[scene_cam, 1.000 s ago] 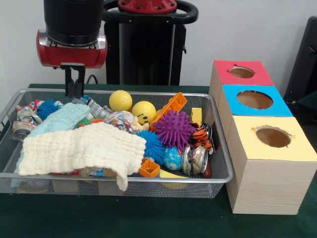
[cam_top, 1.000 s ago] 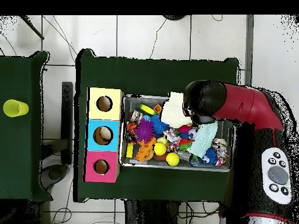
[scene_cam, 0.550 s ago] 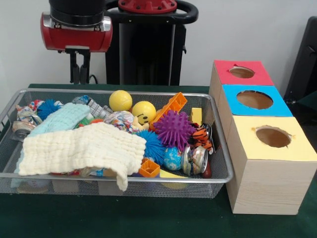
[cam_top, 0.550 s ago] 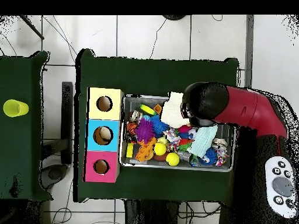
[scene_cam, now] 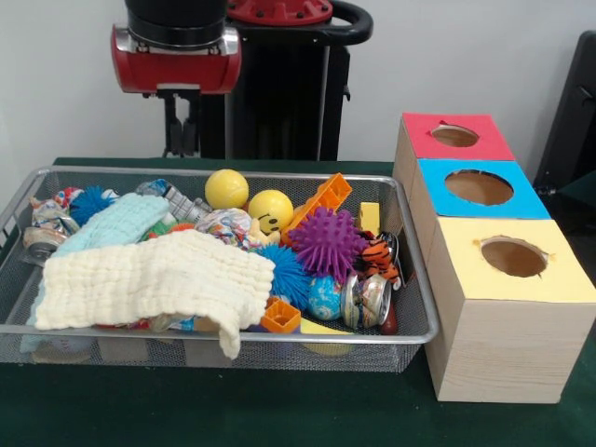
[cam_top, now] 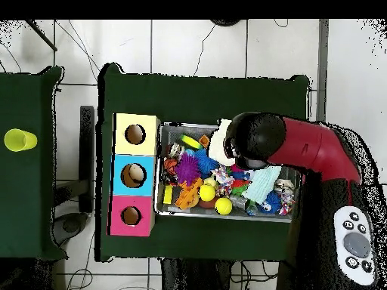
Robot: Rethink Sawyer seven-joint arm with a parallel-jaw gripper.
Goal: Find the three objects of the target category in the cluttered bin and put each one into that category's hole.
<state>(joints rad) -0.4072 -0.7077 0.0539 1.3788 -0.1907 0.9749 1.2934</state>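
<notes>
Sorting trial, mid-search: the wire bin [scene_cam: 274,351] lies directly beneath the gripper [scene_cam: 182,140], which hangs high above the cream cloth on the side away from the robot with its two fingers drawn close together and nothing between them; in the overhead view the arm [cam_top: 302,147] hides the gripper altogether.

Nothing here says which category you are after, so settle that first. Candidates show on every side:
- a plain yellow ball [scene_cam: 226,188] on the robot's side of the gripper, a step toward the boxes
- a smiley yellow ball [scene_cam: 271,210] touching it further that way
- a purple spiky ball [scene_cam: 326,242] and a blue spiky ball [scene_cam: 284,273] beyond those
- an orange block [scene_cam: 321,200] propped between the balls
- a crushed can [scene_cam: 365,300] at the corner of the bin by the yellow-topped box

A cream cloth [scene_cam: 149,279] sprawls over the clutter below the gripper on the side away from the robot, with a pale blue cloth [scene_cam: 112,223] beside it; whatever lies under them cannot be seen.

To do this step well:
- spread the fingers before you descend
- take exposed, well-separated pieces first, since the plain yellow ball looks the easiest reach
- come straight down so a finger does not shove a round thing aside
- lift the cloths away only if the count falls short

The drop points stand well off to the gripper's side, past the bin's end: a red-topped box [scene_cam: 456,137], a blue-topped box [scene_cam: 480,188] and a yellow-topped box [scene_cam: 514,257], each with one round hole.
</notes>
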